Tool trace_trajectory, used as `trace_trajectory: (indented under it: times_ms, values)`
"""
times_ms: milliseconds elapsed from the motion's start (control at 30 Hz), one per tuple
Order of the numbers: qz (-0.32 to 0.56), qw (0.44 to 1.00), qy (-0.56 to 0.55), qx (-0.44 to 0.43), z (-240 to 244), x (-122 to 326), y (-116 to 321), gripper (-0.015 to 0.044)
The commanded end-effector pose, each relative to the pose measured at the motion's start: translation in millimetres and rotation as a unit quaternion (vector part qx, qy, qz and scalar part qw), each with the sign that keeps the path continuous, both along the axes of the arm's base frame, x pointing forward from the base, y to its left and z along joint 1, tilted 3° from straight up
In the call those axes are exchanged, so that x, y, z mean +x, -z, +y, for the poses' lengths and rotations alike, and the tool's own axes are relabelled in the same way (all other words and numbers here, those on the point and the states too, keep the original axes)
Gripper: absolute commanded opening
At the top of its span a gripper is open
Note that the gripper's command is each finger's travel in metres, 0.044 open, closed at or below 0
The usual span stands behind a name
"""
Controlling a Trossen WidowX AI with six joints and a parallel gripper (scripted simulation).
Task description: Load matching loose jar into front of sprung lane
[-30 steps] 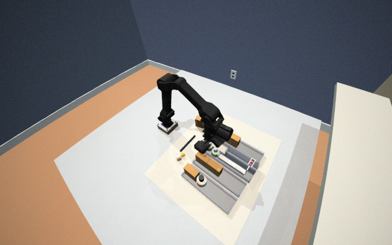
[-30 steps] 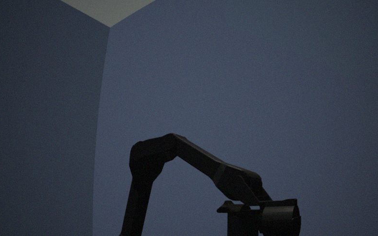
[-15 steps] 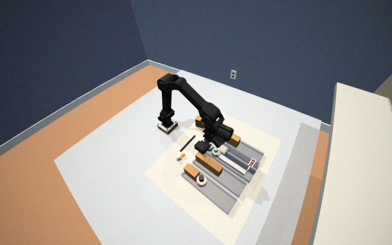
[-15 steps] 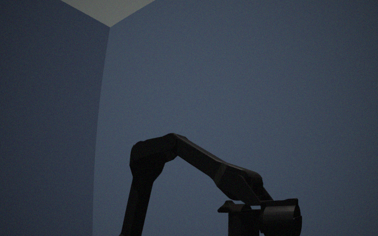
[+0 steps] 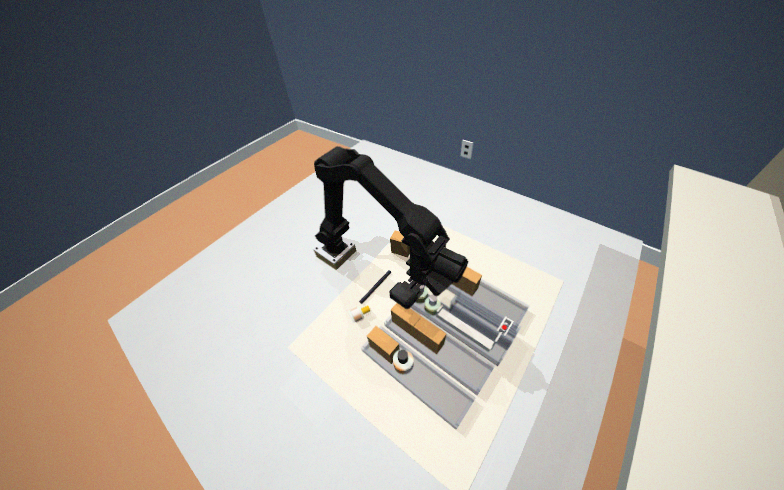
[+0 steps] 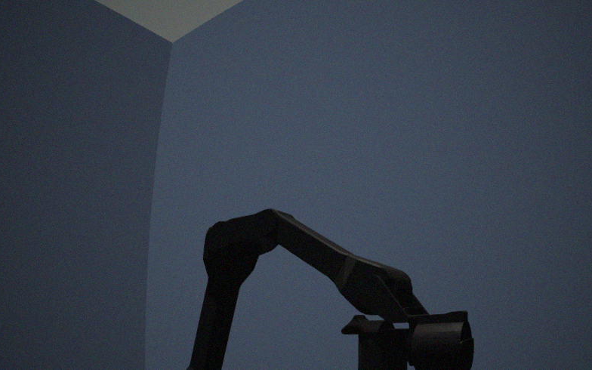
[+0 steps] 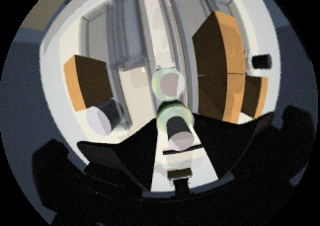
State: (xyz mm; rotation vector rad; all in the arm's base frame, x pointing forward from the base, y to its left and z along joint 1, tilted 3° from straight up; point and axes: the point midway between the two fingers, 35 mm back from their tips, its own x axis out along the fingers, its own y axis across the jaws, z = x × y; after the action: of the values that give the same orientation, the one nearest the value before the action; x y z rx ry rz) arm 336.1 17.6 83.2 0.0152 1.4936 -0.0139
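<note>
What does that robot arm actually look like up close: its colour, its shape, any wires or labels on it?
The arm is matte black all over, built of chunky, boxy links with rounded joints, standing on a small square grey base plate. Its gripper is black too, with two blocky fingers. No cables, markings or labels show in any view.
</note>
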Motion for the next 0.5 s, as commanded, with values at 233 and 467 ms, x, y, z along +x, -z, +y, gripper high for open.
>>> trace_trajectory:
  times_ms: [233,467]
  values:
    - [-0.008,1.0,-0.003,0.002,0.7,4.2,3.2,0.0]
    - [-0.008,1.0,-0.003,0.002,0.7,4.2,5.3,0.0]
